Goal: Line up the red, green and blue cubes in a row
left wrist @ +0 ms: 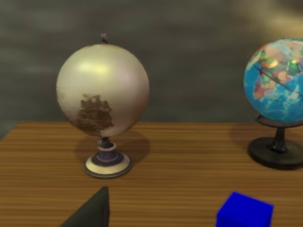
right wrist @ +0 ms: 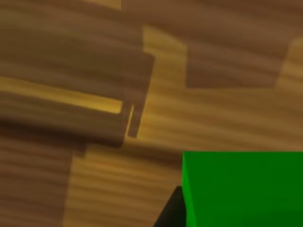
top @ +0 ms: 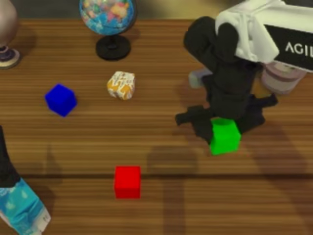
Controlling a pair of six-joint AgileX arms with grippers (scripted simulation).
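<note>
The green cube (top: 225,137) (right wrist: 241,189) hangs a little above the table at centre right. My right gripper (top: 222,123) is shut on it from above, and one dark finger (right wrist: 171,210) presses against its side. The red cube (top: 127,181) sits near the front, left of centre. The blue cube (top: 60,99) (left wrist: 245,211) lies at the left, turned at an angle. My left arm (top: 6,164) stays at the left edge. One finger (left wrist: 94,213) of its gripper shows far off to the side, open and holding nothing.
A white cube with an orange pattern (top: 121,84) lies between the blue cube and a blue globe (top: 107,17) (left wrist: 277,85). A cream globe (top: 6,29) (left wrist: 102,90) stands at the back left. A light-blue packet (top: 22,210) is at the front left. A pale round object (top: 281,78) is partly hidden behind the right arm.
</note>
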